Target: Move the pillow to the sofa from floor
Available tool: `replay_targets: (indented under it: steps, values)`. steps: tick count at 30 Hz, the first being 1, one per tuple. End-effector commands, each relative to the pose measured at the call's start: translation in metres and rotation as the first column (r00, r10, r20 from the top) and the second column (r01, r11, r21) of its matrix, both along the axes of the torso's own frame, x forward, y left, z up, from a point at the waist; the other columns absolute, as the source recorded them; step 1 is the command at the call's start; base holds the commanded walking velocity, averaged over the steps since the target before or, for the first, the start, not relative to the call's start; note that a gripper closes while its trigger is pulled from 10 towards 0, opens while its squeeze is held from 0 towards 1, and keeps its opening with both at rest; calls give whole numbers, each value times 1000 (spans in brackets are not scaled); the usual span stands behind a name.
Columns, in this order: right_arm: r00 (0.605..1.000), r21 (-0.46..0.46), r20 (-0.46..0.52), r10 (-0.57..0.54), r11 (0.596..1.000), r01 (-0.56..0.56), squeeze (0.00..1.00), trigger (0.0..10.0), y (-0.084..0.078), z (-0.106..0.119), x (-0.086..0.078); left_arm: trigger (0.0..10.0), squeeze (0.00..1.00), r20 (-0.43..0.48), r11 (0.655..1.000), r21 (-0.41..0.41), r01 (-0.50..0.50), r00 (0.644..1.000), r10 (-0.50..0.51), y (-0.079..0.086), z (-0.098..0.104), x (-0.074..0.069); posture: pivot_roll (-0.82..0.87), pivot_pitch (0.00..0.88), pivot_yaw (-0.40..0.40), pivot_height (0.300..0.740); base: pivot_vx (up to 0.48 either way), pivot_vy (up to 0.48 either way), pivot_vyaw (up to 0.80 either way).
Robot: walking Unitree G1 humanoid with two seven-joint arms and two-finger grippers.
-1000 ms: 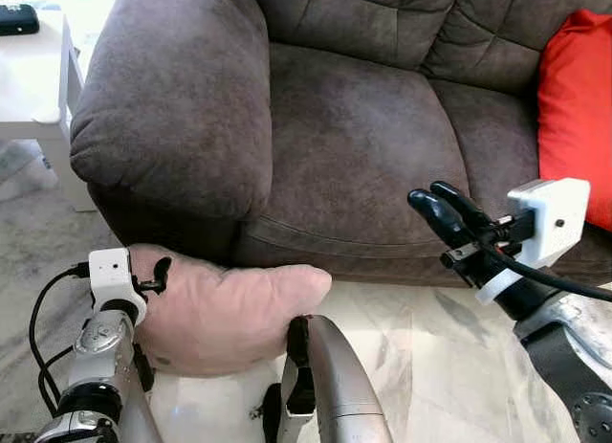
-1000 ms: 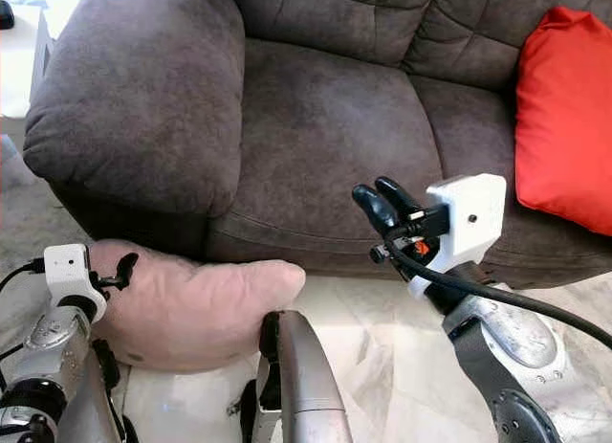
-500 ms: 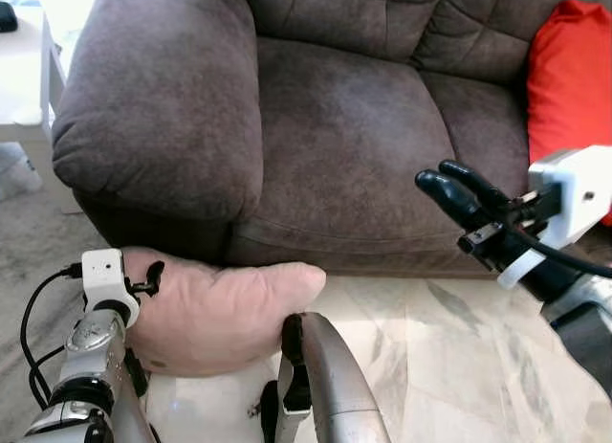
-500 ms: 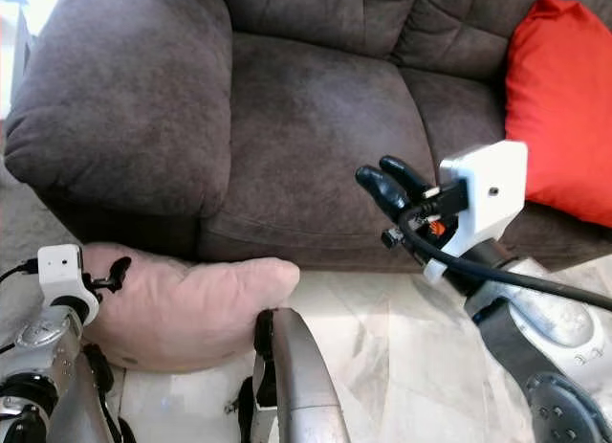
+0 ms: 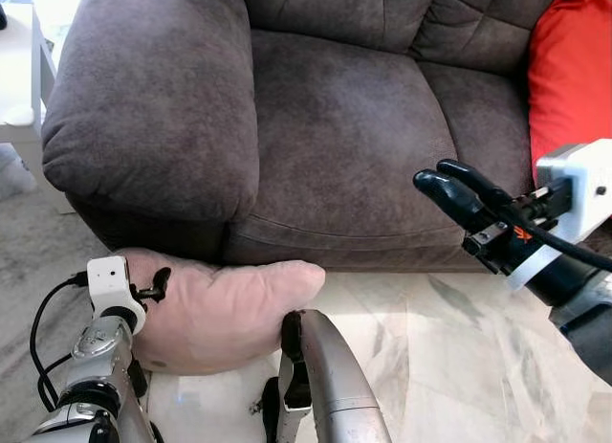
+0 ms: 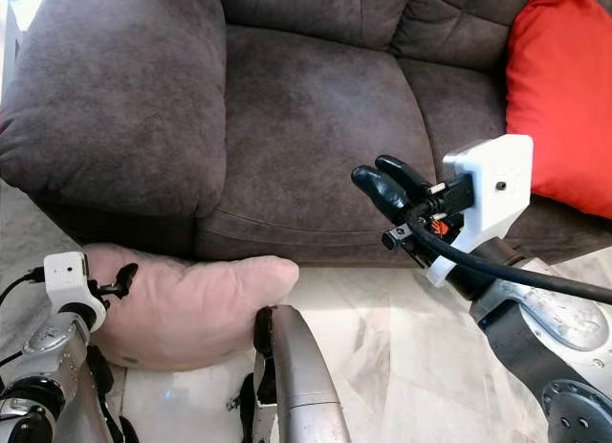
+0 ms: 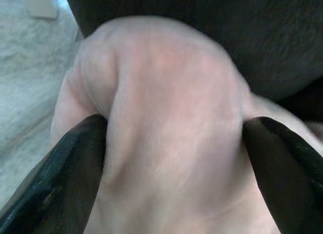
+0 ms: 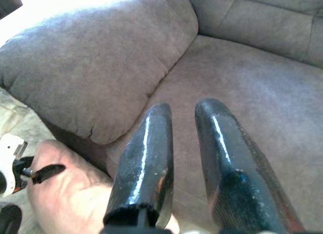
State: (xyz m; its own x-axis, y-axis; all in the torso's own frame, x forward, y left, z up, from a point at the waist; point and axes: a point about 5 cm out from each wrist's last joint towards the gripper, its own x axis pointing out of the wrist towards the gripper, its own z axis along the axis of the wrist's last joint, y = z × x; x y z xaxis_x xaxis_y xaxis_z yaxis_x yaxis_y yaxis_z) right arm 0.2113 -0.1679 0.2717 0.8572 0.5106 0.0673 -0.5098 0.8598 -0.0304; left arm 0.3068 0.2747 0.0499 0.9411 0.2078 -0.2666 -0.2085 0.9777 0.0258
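Down on the pale marble floor (image 5: pixel 459 357) against the brown suede sofa (image 5: pixel 344 127), the left gripper (image 7: pixel 174 143) is open around the soft pink pillow (image 5: pixel 225 304), about to grip it, while the right gripper (image 5: pixel 459 189) is hovering, fingers slightly parted.

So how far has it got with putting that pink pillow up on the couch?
Early stage. Done: the left gripper has reached the pink pillow with its jaws open. In hand: getting a grip, with the pillow low on the floor against the sofa. Left: lifting it onto the seat. The right gripper hovers free.
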Motion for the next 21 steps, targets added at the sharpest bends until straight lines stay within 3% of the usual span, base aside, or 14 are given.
replay_targets:
  steps: [1,10,11,12,13,21]
  values:
    - [999,-24,16,-27,999,28,0,10000,-5,4,-6,10000,0,-92,1000,24,-12,996,14,-6,-18,-9,-228,383,-400,526,0,0,0]
    - [1000,-11,3,-7,1000,7,0,10000,-3,8,-8,10000,0,-96,996,60,-59,993,65,-3,-22,-15,-226,391,-400,526,0,0,0]
    - [1000,-11,2,-6,1000,6,0,10000,-3,8,-8,9373,0,-95,995,68,-70,993,76,-1,-23,-16,-228,389,-400,526,0,0,0]
    - [1000,-12,1,-6,1000,6,0,10000,-3,8,-8,1294,0,-96,994,72,-82,991,88,0,-23,-17,-228,389,-400,526,0,0,0]
    - [1000,-11,-1,-6,1000,6,0,10000,-3,9,-8,0,0,-95,993,70,-97,990,104,1,-23,-17,-228,389,-400,526,0,0,0]
    - [1000,-1,-10,-3,1000,3,0,10000,-2,10,-8,0,0,-77,994,50,-102,991,105,-1,-21,-15,-220,387,-400,526,0,0,0]
